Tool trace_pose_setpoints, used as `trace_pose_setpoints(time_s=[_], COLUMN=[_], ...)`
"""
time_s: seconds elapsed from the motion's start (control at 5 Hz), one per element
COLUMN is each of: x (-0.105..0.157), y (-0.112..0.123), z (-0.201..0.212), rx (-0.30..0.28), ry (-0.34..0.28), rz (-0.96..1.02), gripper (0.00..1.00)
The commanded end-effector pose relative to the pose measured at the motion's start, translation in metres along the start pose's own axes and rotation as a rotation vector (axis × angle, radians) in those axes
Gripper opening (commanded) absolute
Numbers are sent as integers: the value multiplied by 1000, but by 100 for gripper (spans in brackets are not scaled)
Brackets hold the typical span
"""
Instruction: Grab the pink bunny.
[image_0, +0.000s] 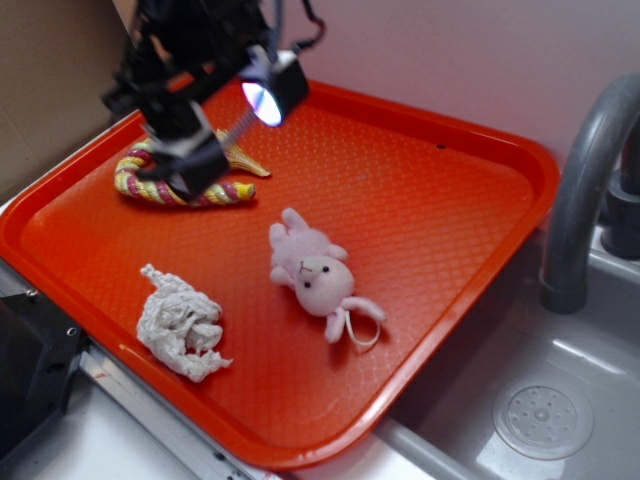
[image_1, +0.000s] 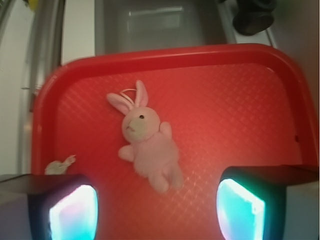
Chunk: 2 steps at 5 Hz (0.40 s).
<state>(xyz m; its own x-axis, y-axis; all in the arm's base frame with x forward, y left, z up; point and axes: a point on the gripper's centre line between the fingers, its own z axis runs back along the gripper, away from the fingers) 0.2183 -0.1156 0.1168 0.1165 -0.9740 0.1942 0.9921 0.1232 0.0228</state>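
hand (image_1: 157, 207): spread, empty, hovering above the red tray's (image_0: 470, 170) back-left part | pink bunny (image_0: 318, 275): lying mid-tray, clear of the hand | white paper wad (image_0: 180, 325): front-left | braided rope (image_0: 150, 185): beneath the hand

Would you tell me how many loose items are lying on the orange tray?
3: the pink bunny near the middle, the crumpled white paper wad by the front edge, and the braided rope at the back left, partly hidden by the gripper.

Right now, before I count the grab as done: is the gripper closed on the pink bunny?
No. The gripper is open and empty, its fingers apart, with the pink bunny lying untouched on the red tray.
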Motion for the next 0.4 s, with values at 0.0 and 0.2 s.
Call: trace_pose_setpoints(time_s=[0.0,0.2], x=[23,21], y=[-9,-10], z=[-47,-63], rx=[-5,-11], ry=[132,186], rz=[-62,-67], gripper=[100,100])
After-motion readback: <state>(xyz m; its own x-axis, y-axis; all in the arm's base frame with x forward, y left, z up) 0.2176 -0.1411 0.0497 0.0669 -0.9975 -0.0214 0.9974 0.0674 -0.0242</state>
